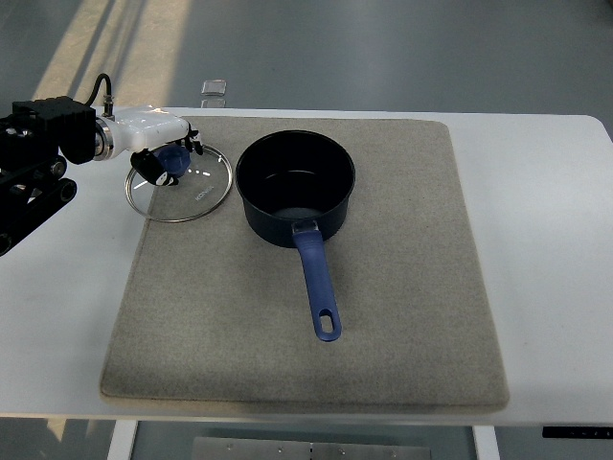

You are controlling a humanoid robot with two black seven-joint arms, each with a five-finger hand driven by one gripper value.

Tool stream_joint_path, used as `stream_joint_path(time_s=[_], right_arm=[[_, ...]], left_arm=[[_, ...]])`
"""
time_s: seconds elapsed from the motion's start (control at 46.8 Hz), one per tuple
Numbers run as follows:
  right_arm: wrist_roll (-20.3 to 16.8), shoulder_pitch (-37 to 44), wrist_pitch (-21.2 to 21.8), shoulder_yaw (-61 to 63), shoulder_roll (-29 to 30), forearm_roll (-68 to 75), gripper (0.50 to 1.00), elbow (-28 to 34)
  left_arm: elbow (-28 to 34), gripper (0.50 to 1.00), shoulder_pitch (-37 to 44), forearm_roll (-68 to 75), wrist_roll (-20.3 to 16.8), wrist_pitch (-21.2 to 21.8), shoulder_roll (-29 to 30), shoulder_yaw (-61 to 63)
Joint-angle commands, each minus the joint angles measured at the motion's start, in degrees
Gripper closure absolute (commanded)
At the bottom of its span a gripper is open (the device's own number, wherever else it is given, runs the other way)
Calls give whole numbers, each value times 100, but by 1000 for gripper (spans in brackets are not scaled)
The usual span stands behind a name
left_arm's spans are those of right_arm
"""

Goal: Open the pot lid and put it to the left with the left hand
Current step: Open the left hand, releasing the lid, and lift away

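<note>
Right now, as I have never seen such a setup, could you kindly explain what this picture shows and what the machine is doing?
This is one camera looking steeply down from the robot's own side. The robot is a humanoid with fingered hands; only its left hand shows, coming in from the left edge. On a white table lies a grey mat. On the mat stands an open dark blue pot, its long handle pointing towards the camera. Left of the pot, the glass lid lies at the mat's edge, and the hand's fingers are at its blue knob. The right hand is out of view.

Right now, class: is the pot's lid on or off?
Off. The glass lid lies flat on the mat left of the open pot, left hand at its knob.
</note>
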Motion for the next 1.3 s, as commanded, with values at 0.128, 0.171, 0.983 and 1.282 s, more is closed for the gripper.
stream_joint_path(time_s=[0.128,0.171,0.983,1.282], right_arm=[[0,0,0,-6,0,1,585,0],[0,0,0,3,0,1,585,0],[0,0,0,-6,0,1,585,0],[0,0,0,3,0,1,585,0]], left_arm=[[-18,737,-40,8,0,6,-17,-5],[-26,735,-57,-1,0,15,-44,-5],[193,508,-49,-8129,-44,24,141,-23],[527,508,434,-9528,-97,-64,44,-365]])
